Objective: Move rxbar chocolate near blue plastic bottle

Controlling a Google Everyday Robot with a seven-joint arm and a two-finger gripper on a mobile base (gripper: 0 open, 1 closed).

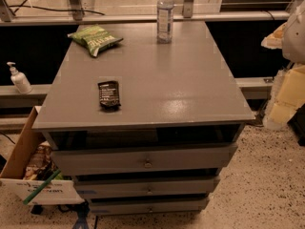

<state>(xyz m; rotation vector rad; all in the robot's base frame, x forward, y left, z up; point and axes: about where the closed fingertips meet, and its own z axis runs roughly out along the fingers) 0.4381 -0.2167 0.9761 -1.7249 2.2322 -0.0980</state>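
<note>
The rxbar chocolate (109, 95), a small flat bar in a black wrapper, lies on the grey cabinet top (190, 80) near its front left. The blue plastic bottle (165, 15), clear with a white cap, stands upright at the back edge, right of centre. The two are well apart. My gripper (277, 38) shows only as pale shapes at the right edge of the view, beyond the cabinet's right side, far from both the bar and the bottle, and it holds nothing that I can see.
A green chip bag (95, 38) lies at the back left of the top. A white pump bottle (19, 79) stands on a ledge to the left. A cardboard box (33, 175) sits on the floor at the left. Drawers (147, 162) face me below.
</note>
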